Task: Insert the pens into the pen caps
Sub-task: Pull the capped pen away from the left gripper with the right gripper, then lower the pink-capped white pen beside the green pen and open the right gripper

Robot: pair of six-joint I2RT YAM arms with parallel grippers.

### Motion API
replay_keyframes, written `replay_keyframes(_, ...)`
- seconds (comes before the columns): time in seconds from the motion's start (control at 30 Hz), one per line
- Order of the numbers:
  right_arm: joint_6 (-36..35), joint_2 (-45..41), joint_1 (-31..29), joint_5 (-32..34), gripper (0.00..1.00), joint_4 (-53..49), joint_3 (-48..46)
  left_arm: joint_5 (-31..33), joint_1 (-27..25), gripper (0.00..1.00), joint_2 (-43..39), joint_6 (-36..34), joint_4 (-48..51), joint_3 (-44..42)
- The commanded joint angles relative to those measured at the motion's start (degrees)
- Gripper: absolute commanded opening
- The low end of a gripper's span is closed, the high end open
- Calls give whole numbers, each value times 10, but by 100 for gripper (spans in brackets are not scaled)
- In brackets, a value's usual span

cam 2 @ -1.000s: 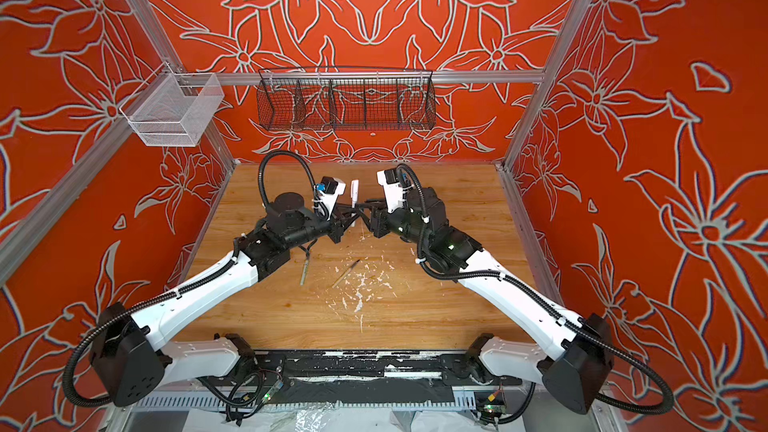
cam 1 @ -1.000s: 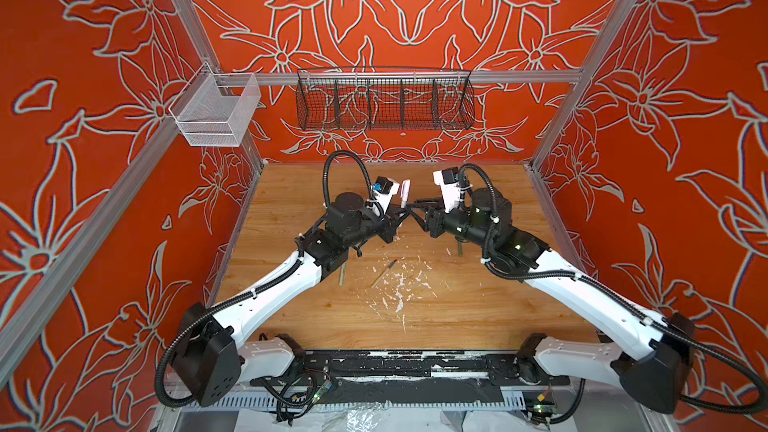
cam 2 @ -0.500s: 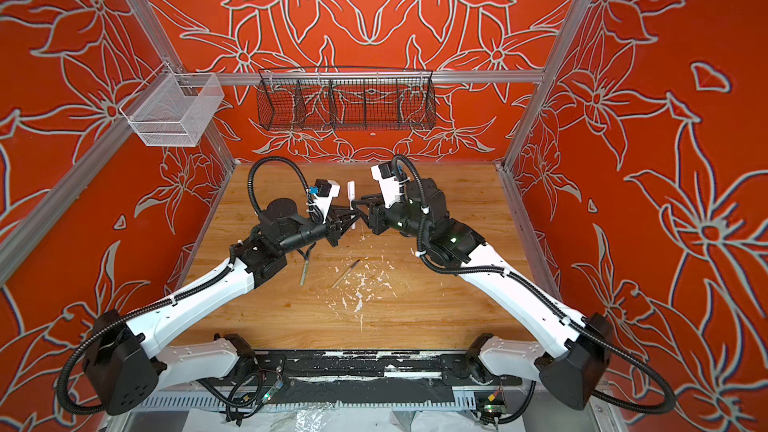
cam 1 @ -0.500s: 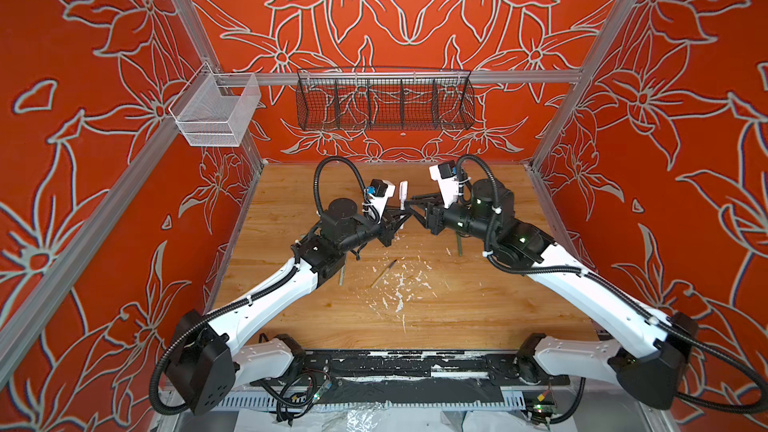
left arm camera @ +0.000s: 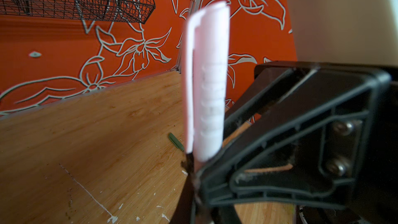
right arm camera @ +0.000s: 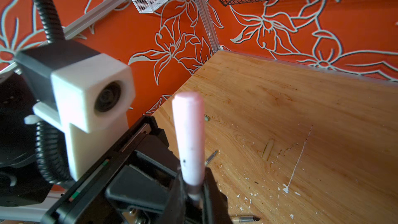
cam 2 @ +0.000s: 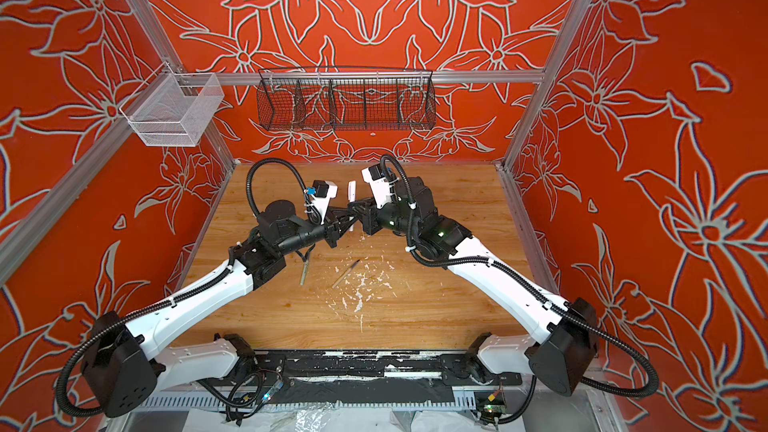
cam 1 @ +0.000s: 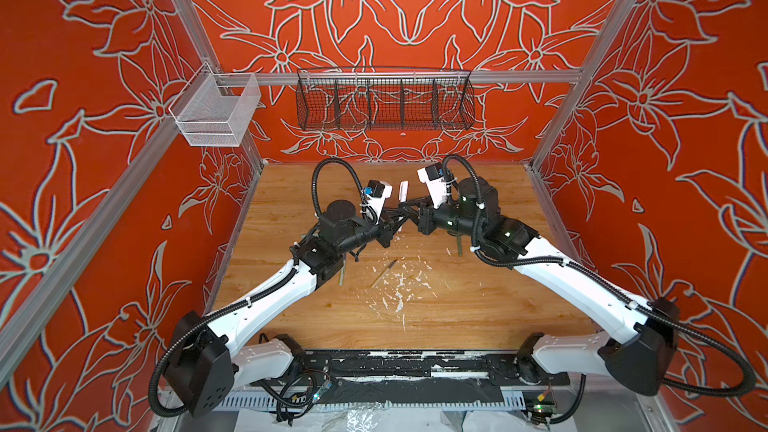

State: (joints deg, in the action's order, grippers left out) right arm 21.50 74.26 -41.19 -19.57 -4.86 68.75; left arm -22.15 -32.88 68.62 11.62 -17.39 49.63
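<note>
Both mine, left pincer (cam 1: 398,214) and right pincer (cam 1: 409,204), pinch the pink pen (cam 2: 351,225) tight; its ribbed, clipped pink cap (left arm camera: 207,78) sticks up above them.

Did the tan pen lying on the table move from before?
No. The tan pen lies in the same spot, just left of the white paint flecks.

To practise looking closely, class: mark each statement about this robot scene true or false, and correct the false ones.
1. The pink pen lies flat on the table. False: it is held upright above it.
2. The right gripper is shut on the pink pen. True.
3. A tan pen lies on the wood beside white flecks. True.
4. The grippers sit at opposite table edges. False: the left gripper meets the right gripper mid-table.
</note>
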Motion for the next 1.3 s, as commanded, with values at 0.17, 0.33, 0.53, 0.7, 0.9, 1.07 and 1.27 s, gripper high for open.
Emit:
replay_keyframes(0.17, 28, -14, -6, 61, 5, 22, 31, 3, -3, 76, -30, -4, -56, -22)
replay_keyframes(0.33, 6, -26, 3, 123, 4, -27, 57, 15, -3, 88, -36, -5, -50, -25)
replay_keyframes(0.53, 10, -24, 38, 177, 4, -104, 67, 28, -3, 89, -25, -11, -10, -7)
replay_keyframes(0.7, 45, 4, 139, 124, 4, -179, 30, 118, -4, 89, 7, -9, 127, 66)
replay_keyframes(0.9, 22, 79, 196, 76, 4, -237, -10, 184, -2, 88, 37, 12, 181, 101)
replay_keyframes(1.07, 6, 159, 212, 56, 4, -256, -10, 232, 0, 88, 32, 18, 163, 84)
replay_keyframes(1.27, -1, 225, 219, 40, 4, -251, -1, 250, 0, 88, 32, 16, 168, 84)
